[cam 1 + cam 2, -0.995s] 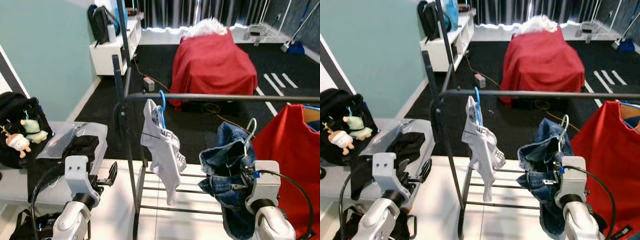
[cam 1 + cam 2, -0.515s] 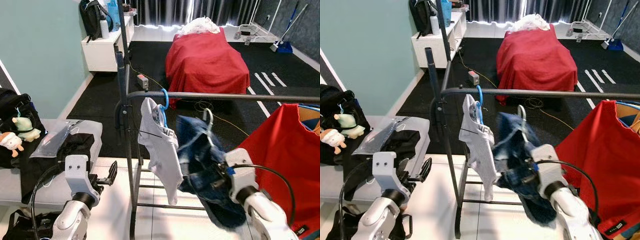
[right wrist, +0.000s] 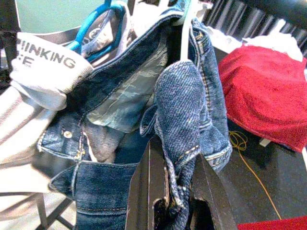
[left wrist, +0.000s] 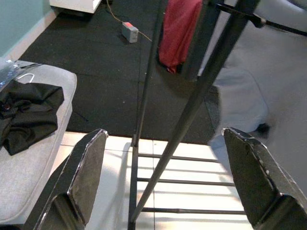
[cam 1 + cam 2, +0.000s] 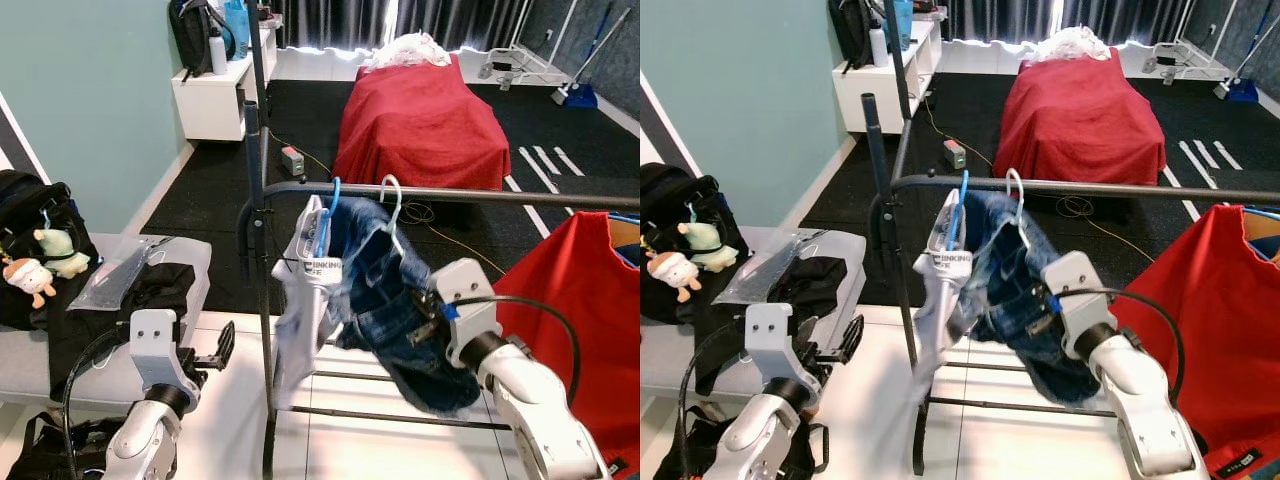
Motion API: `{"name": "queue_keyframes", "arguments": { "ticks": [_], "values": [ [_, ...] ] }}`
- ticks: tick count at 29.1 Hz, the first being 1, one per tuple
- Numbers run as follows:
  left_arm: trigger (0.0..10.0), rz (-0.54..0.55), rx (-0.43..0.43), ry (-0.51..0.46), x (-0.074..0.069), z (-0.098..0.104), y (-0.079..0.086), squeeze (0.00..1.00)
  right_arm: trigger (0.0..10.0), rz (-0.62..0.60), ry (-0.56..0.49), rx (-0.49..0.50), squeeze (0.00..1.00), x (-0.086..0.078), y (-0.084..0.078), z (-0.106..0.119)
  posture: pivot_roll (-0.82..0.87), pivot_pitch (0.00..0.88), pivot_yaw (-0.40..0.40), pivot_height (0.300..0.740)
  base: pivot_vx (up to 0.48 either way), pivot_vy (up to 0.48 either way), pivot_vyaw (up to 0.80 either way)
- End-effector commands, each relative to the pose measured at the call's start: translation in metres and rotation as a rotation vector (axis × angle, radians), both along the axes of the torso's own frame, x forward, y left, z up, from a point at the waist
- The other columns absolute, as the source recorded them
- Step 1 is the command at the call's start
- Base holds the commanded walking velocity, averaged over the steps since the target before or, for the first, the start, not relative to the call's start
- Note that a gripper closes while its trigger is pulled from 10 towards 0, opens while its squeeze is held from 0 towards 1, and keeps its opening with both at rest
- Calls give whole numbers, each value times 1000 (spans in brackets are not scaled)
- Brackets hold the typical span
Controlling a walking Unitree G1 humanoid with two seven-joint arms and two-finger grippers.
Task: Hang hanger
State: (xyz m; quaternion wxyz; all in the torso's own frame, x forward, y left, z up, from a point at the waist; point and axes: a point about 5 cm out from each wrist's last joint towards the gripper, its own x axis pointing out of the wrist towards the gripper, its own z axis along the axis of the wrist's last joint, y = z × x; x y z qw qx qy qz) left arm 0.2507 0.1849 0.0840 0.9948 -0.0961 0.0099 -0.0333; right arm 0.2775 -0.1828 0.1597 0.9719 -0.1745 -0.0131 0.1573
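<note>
A pair of blue jeans (image 5: 385, 290) hangs from a pale hanger whose hook (image 5: 388, 188) curves just over the dark rail (image 5: 480, 196) of the clothes rack. My right gripper (image 3: 175, 191) is shut on a fold of the denim below the hanger, right of the rack's post. The jeans press against a white T-shirt (image 5: 300, 280) on a blue hanger (image 5: 328, 205) at the rail's left end. My left gripper (image 5: 218, 348) is held low, left of the post, open with nothing between its fingers (image 4: 86, 167).
A red garment (image 5: 570, 300) hangs at the rail's right end. On the left, a grey bench (image 5: 190, 262) bears black cloth, and a black bag (image 5: 30, 215) holds plush toys. Beyond the rack are red-covered furniture (image 5: 420, 120) and a white shelf (image 5: 215, 95).
My right gripper has carried the jeans up and to the left, bringing the hanger hook to the rail beside the white T-shirt. The shirt has been pushed left. The left arm stayed put.
</note>
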Motion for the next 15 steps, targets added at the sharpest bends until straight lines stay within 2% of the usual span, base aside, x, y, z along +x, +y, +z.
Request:
{"name": "queue_keyframes", "arguments": {
  "ticks": [1,6,9,15],
  "values": [
    [10000,4,-14,21,-2,-4,1,0,10000,-9,-63,11,0,0,0,15,-39,52,-17,740,0,0,0],
    [10000,3,-17,20,-3,-4,1,0,10000,-44,-67,35,0,2,-1,20,-38,54,-17,740,0,0,0],
    [10000,3,-18,20,-3,-4,1,0,10000,-106,-41,59,0,6,-6,18,-36,55,-18,740,0,0,0],
    [10000,3,-18,17,-3,-4,1,0,10000,-144,-30,88,0,8,-9,17,-36,57,-16,740,0,0,0]
  ]
}}
